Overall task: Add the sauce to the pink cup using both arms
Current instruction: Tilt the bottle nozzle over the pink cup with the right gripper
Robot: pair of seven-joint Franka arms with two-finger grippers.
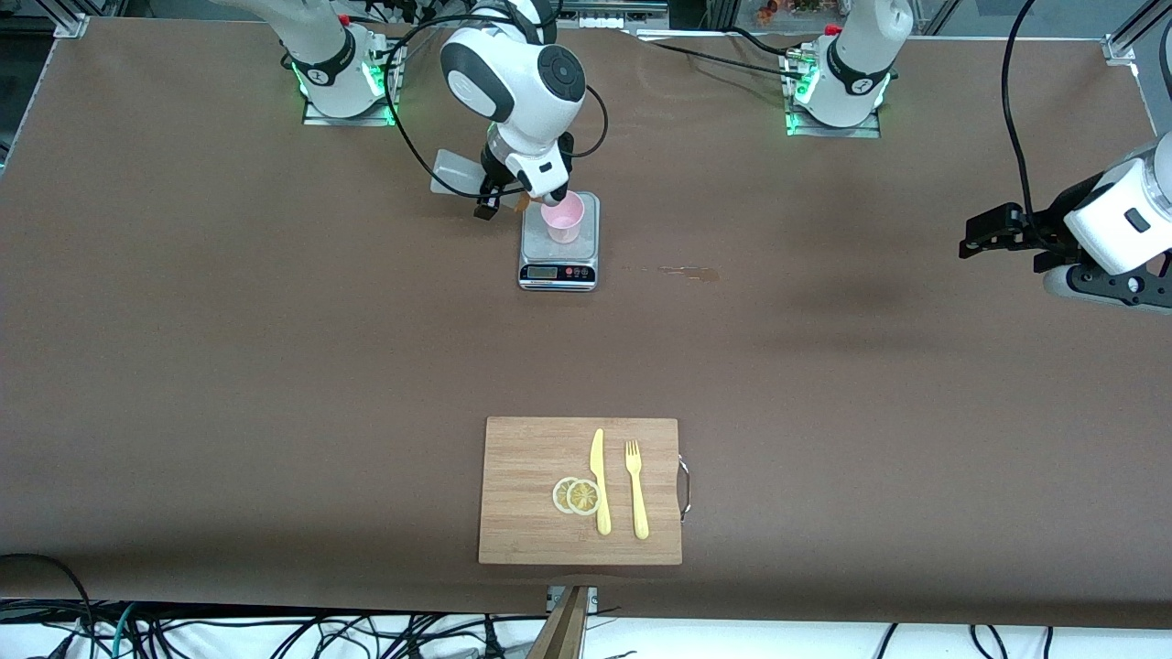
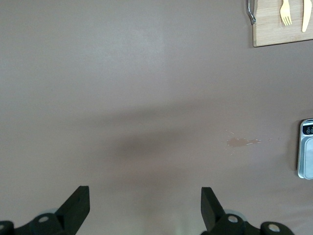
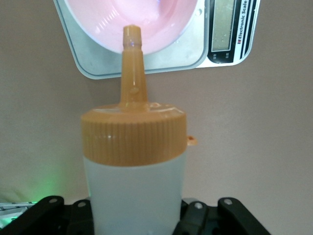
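The pink cup (image 1: 563, 218) stands on a small kitchen scale (image 1: 558, 270) toward the robots' side of the table. My right gripper (image 1: 490, 197) is shut on the sauce bottle (image 1: 455, 172) and holds it tipped over, its orange nozzle at the cup's rim. In the right wrist view the frosted sauce bottle (image 3: 134, 191) fills the space between the fingers, and its nozzle tip sits over the pink cup (image 3: 151, 22). No sauce shows. My left gripper (image 1: 978, 234) is open and empty above bare table at the left arm's end; in the left wrist view (image 2: 145, 191) its fingers stand wide apart.
A wooden cutting board (image 1: 531, 458) lies near the front camera with a yellow knife (image 1: 600, 480), a yellow fork (image 1: 636, 490) and two lemon slices (image 1: 577, 496). A small stain (image 1: 691, 272) marks the table beside the scale. Cables hang round the right arm.
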